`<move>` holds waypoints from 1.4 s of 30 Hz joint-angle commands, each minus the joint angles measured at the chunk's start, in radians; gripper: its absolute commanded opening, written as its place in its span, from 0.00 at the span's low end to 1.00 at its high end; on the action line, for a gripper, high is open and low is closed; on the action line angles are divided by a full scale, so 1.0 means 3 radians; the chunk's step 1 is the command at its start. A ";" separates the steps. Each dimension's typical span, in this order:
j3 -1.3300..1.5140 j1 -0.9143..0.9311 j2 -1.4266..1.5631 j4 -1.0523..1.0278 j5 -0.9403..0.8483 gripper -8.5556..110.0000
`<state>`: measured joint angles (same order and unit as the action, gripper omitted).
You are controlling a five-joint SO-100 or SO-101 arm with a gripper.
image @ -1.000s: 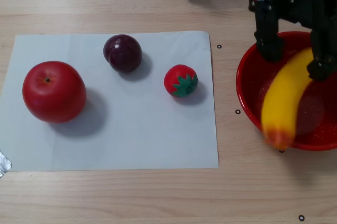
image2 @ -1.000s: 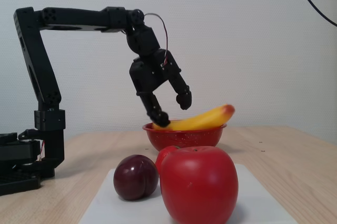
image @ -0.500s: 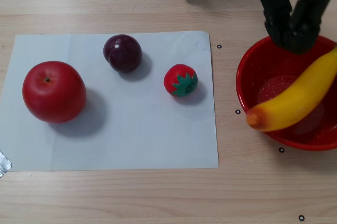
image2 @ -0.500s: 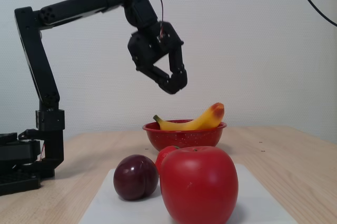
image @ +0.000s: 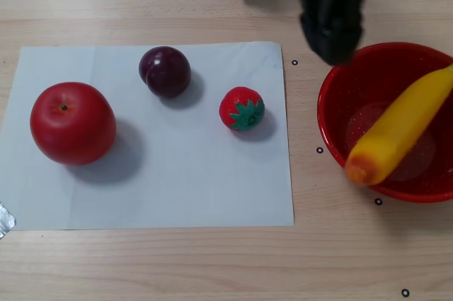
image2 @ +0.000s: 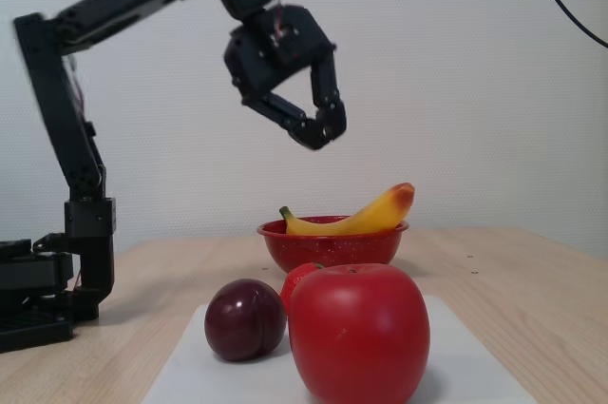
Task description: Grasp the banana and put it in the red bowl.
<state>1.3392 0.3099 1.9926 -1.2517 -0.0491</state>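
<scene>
The yellow banana (image: 403, 127) lies in the red bowl (image: 336, 113) at the right of the other view, its orange-red end resting over the near rim. In the fixed view the banana (image2: 366, 219) leans across the red bowl (image2: 332, 244) with its orange end raised at the right. My black gripper (image2: 320, 130) hangs in the air well above the bowl, apart from the banana, with its fingertips together and nothing between them. In the other view the gripper (image: 333, 46) shows as a dark shape at the bowl's far left rim.
A white paper sheet (image: 177, 188) lies on the wooden table, bearing a red apple (image: 72, 122), a dark plum (image: 165, 71) and a toy strawberry (image: 242, 108). The arm's base (image2: 43, 299) stands at the left of the fixed view. Small black ring marks dot the table around the bowl.
</scene>
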 commanded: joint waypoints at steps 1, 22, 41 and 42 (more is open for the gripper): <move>0.0159 -0.0077 0.0624 0.0481 0.0077 0.07; 0.4091 -0.0307 0.3017 0.3615 -0.0225 0.07; 0.5875 -0.0435 0.4290 0.4367 -0.0317 0.07; 0.5875 -0.0435 0.4290 0.4280 -0.0348 0.07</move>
<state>3.0986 0.1856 3.2428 -0.0015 -0.1473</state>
